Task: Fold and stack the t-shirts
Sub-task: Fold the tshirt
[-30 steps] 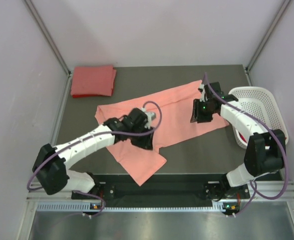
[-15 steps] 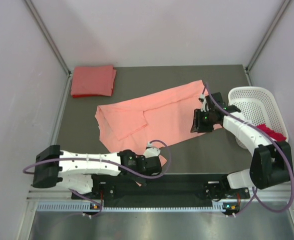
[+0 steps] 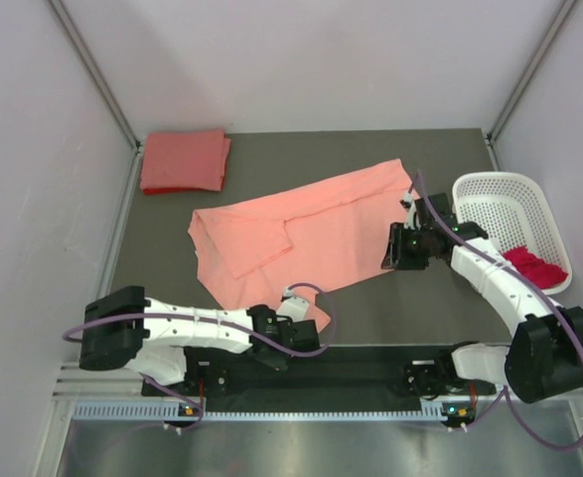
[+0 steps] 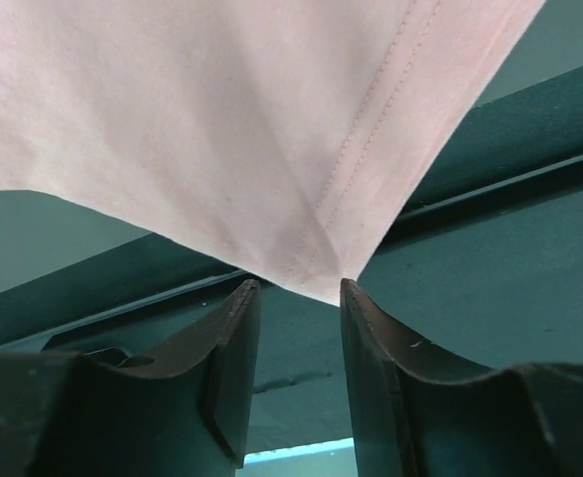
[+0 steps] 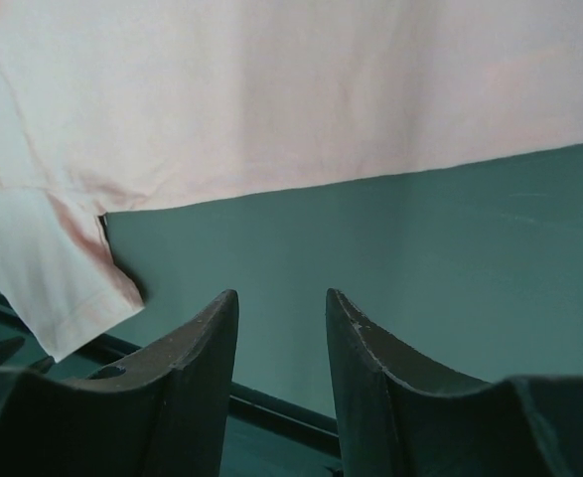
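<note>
"Left wrist view tells you why your left tool [image 4: 296, 288] sits so low at the near edge. The salmon-pink t-shirt [image 4: 221, 129] ends in a stitched corner, and that tip lies right at the mouth of the fingers."

"Yes, but notice the jaws stand apart there. You have the corner lined up, not pinched, so nothing is clamped."

"And your right tool [image 5: 281, 298]? Its wrist camera shows its fingers apart over bare surface [image 5: 390, 238], with the shirt's hem just beyond the tips."

"From above that makes sense. The pink shirt is spread slantwise across the middle of the surface, with one flap turned over on the view's left. You have one tool at the near corner and the other beside the right edge. I'd judge you're setting up to lift both points and carry them across for a fold."

"The coral-red t-shirt [image 3: 184, 161] suggests where it goes afterwards. It lies folded at the far left corner, well apart from the pink one, and it looks like the base of your stack."

"And the magenta-red t-shirt [image 3: 532, 266] lies bunched in the white basket [image 3: 490, 189] on the right. So by my reading that's one done, one under way, one to go."

"Mind that left corner. It's thin cloth, and a shallow bite may let it slip out."
</note>
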`<action>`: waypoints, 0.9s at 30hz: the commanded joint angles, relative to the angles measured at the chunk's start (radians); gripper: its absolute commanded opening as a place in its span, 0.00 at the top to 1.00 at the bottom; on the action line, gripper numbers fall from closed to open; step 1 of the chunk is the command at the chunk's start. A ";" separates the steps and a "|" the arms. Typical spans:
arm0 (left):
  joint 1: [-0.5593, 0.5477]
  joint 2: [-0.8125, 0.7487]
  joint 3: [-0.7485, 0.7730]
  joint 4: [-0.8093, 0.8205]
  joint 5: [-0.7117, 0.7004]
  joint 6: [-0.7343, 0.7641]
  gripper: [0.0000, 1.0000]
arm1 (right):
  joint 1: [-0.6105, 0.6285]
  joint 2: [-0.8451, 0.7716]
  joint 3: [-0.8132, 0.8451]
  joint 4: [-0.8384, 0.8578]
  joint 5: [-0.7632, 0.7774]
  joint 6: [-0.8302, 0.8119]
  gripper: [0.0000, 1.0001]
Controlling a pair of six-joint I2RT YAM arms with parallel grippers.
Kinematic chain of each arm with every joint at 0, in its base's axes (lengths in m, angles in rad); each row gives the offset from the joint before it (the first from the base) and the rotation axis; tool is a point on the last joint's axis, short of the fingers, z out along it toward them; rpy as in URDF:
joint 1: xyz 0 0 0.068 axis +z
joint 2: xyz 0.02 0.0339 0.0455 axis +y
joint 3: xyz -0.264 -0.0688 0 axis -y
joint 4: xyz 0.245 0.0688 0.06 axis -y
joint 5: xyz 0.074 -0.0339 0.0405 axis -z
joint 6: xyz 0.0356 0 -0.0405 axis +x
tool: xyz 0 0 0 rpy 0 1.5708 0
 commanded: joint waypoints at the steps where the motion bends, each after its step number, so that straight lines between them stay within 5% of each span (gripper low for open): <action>1: -0.005 -0.069 -0.022 0.064 0.011 -0.037 0.57 | 0.014 -0.033 -0.009 0.009 -0.007 0.010 0.59; 12: -0.005 -0.046 -0.089 0.149 0.050 -0.031 0.56 | 0.012 -0.021 -0.019 0.038 -0.029 0.030 0.61; 20: -0.002 0.001 -0.120 0.181 0.079 -0.022 0.66 | 0.012 -0.017 -0.021 0.047 -0.039 0.036 0.62; 23: -0.003 0.000 -0.120 0.170 0.062 -0.020 0.74 | 0.014 -0.009 -0.025 0.052 -0.044 0.036 0.62; 27: 0.000 -0.017 -0.021 0.054 -0.024 -0.007 0.97 | 0.014 0.005 -0.024 0.049 -0.026 0.039 0.64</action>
